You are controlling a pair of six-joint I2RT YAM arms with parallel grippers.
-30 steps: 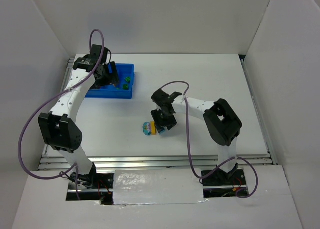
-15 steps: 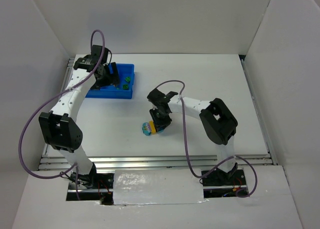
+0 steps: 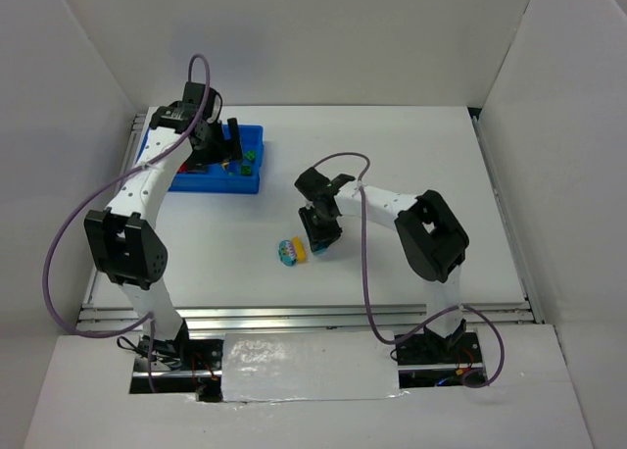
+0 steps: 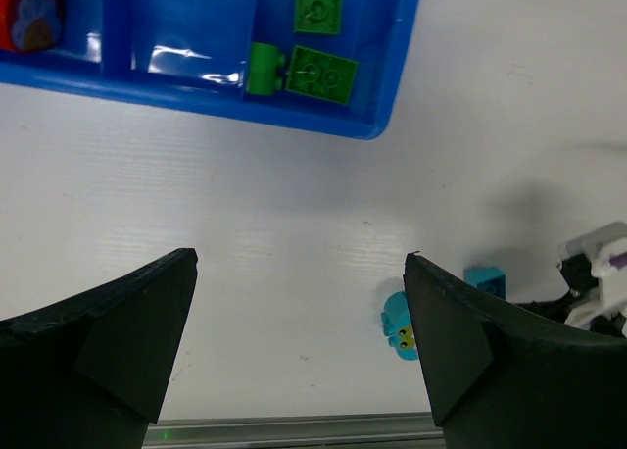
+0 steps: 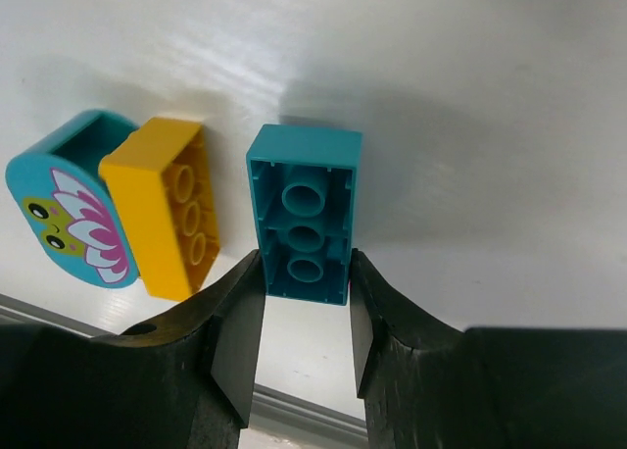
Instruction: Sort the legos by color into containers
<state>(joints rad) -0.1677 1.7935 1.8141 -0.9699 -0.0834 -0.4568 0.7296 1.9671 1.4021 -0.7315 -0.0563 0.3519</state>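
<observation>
The right hand (image 5: pixel 304 307) pinches a teal brick (image 5: pixel 306 214) by its long sides. The brick's hollow underside faces the wrist camera and shows three round tubes in a row. Just beside it on the white surface (image 3: pixel 421 145) lies a yellow brick (image 5: pixel 162 209), touching a cyan rounded piece (image 5: pixel 59 209) printed with a frog and a pink flower. Well apart, at the far left, the left hand (image 4: pixel 299 273) hangs with its fingers spread wide and nothing between them. Beyond it sits the blue tray (image 4: pixel 397 57). Three green legos (image 4: pixel 320 74) lie in its end compartment nearest the centre of the surface. A red piece (image 4: pixel 29 18) occupies another compartment.
</observation>
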